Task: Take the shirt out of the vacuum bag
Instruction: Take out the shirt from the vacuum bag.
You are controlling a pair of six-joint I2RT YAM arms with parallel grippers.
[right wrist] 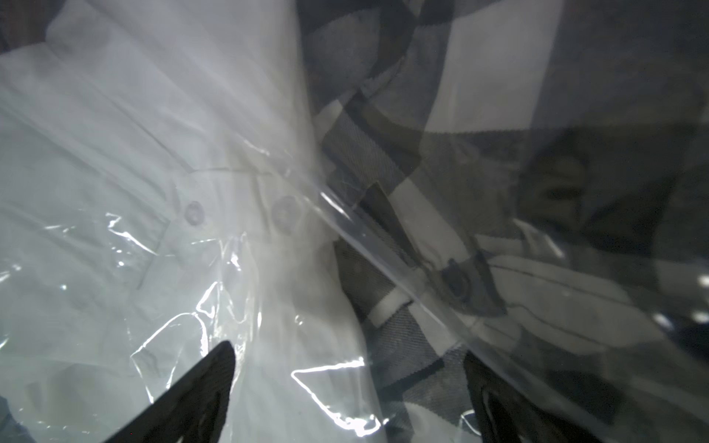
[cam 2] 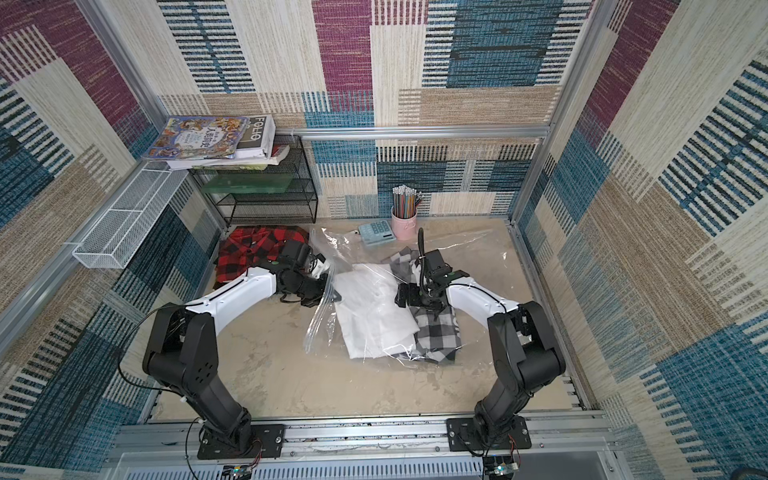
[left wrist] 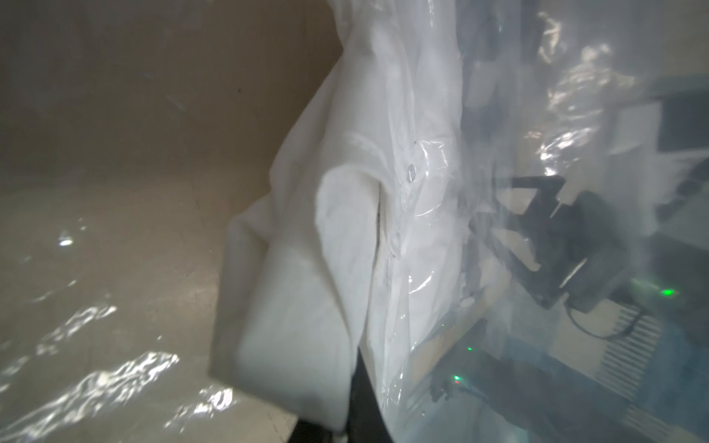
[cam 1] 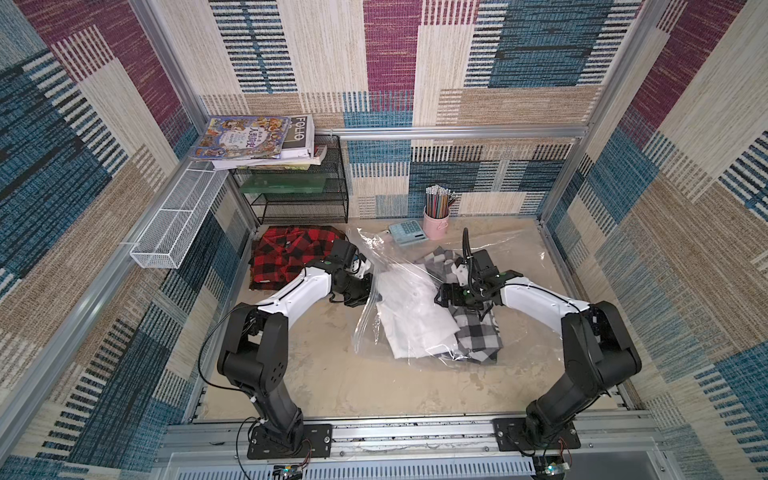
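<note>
The vacuum bag (cam 1: 376, 249) is spread over the middle of the desk (cam 1: 332, 374), as is seen in both top views. A white shirt (cam 1: 409, 316) and a grey checked shirt (cam 1: 478, 332) are enclosed in it side by side, the grey one partly overlapped by the white one. A red checked shirt (cam 1: 286, 253) is laid outside the bag, at the far left of the desk.

The left gripper (cam 1: 365, 291) is placed at the bag's zip-seal edge (cam 1: 365, 320); its jaws are closed tight on the white shirt, which is lifted there. In the left wrist view a fold of the white shirt (left wrist: 326, 249) is seen in front of the creased film.

The right gripper (cam 1: 444, 297) is held low over the bag, above the line where the two shirts meet. Its jaws are spread wide and nothing is gripped between them. In the right wrist view its two dark fingers (right wrist: 192, 391) are shown apart, one over the white shirt (right wrist: 134, 172), one over the grey checked shirt (right wrist: 441, 191), with the film beneath them.
</note>
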